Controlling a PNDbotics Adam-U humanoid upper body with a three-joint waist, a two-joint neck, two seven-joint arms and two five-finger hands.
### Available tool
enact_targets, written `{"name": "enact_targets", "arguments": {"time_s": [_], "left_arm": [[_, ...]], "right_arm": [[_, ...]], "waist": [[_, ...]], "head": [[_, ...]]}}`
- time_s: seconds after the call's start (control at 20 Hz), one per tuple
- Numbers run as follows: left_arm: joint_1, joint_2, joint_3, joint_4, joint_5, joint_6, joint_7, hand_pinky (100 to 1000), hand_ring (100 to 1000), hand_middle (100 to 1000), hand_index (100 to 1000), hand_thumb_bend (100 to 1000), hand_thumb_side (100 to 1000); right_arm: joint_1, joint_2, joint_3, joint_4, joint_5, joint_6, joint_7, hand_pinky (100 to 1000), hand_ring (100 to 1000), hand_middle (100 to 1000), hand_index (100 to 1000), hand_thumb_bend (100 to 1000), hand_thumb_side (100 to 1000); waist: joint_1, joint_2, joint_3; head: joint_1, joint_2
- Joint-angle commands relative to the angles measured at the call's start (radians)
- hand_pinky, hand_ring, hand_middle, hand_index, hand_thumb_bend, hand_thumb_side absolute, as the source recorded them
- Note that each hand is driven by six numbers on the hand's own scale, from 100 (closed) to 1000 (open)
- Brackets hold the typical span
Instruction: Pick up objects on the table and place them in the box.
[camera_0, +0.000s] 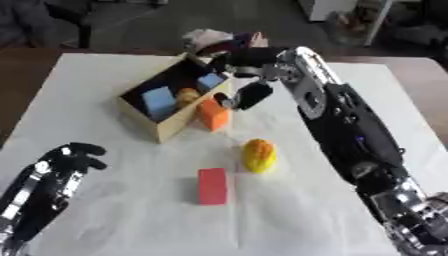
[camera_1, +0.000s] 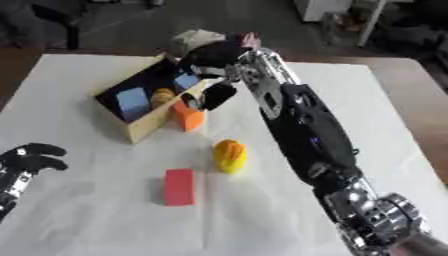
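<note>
The open cardboard box (camera_0: 166, 127) stands at the table's upper left. Inside it lie two blue blocks (camera_0: 159, 101) and a small orange-yellow thing (camera_0: 186, 95). An orange block (camera_0: 213, 115) leans against the box's near right wall, outside it. A yellow rounded object (camera_0: 259, 155) and a red block (camera_0: 212, 186) lie on the white cloth in front. My right hand (camera_0: 245, 57) hovers over the box's right corner, fingers spread, one digit hanging down beside the orange block, with nothing in it. My left hand (camera_0: 74, 157) hovers at the lower left, relaxed and empty.
The white cloth (camera_0: 114, 200) covers the table, with brown table edge (camera_0: 424, 75) showing at the right. My right forearm (camera_0: 350, 130) runs across the right half of the table. Pale and pink things (camera_0: 210, 39) show past the far edge.
</note>
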Motion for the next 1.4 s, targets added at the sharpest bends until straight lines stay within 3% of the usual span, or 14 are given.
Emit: {"name": "enact_targets", "arguments": {"time_s": [0.05,0.15,0.3,0.75,0.9,1.4], "left_arm": [[-0.004,0.015,0.037,-0.019,0.029,0.016,0.122,818,670,709,764,100,701],[-0.003,0.013,0.045,-0.017,0.045,0.031,0.200,818,669,708,764,100,705],[0.002,0.012,0.045,-0.016,0.052,0.039,0.244,816,659,694,753,100,709],[0.003,0.006,0.037,-0.015,0.049,0.030,0.200,814,647,682,754,100,707],[0.002,0.004,0.036,-0.014,0.049,0.029,0.193,814,646,681,754,100,712],[0.002,0.003,0.034,-0.013,0.051,0.027,0.185,813,644,678,754,100,712]], "right_arm": [[-0.014,-0.011,0.004,0.018,0.019,-0.067,0.069,795,857,904,953,100,591],[-0.014,-0.002,0.004,0.054,0.049,-0.072,0.060,800,862,906,953,100,603],[-0.011,0.006,0.003,0.100,0.088,-0.082,0.046,805,868,909,952,100,628],[-0.029,0.038,-0.008,0.180,0.197,-0.090,-0.019,838,900,934,966,100,643],[-0.035,0.046,-0.013,0.186,0.230,-0.087,-0.048,845,907,939,969,100,611],[-0.054,0.055,-0.026,0.192,0.274,-0.077,-0.080,851,914,941,971,100,628]], "waist": [[0.007,-0.014,0.000],[0.009,-0.013,0.001],[0.010,-0.013,0.003],[0.011,-0.011,0.005],[0.012,-0.010,0.006],[0.012,-0.013,0.008]], "head": [[-0.003,0.005],[-0.005,0.005],[-0.005,0.005],[-0.009,0.005],[-0.009,0.005],[-0.013,0.005]]}}
